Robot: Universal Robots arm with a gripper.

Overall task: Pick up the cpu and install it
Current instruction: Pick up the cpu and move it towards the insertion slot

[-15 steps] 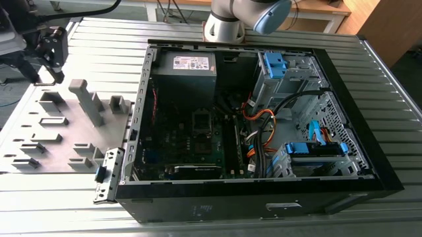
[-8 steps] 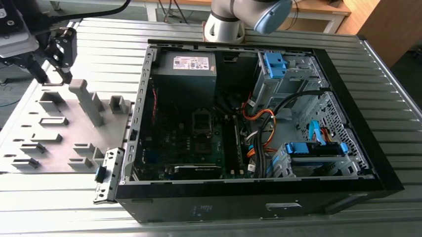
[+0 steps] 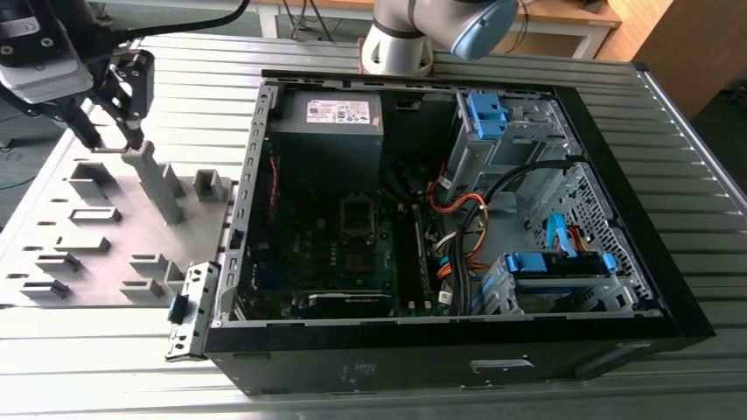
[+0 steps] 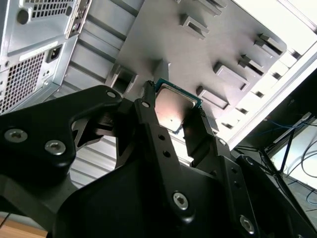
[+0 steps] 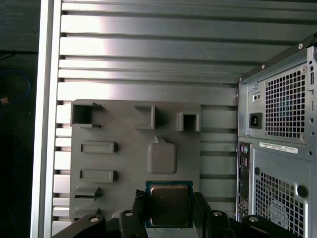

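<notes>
You have the cpu [image 5: 169, 205] clamped between the two black fingers [image 4: 153, 129] of the gripper [image 3: 115, 140], with its silver top facing the cameras (a green edge rims it in both wrist views). It is held over the grey fixture plate [image 3: 105, 254]. That plate lies on the slatted table [image 3: 187, 70], at the exterior view's left of the open computer case [image 3: 350, 372].

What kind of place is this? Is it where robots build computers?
Probably a robot lab or workshop for putting computers together. An open computer case lies on a ribbed metal table, a grey holder plate sits beside it, and the robot's gripper holds a cpu.
</notes>
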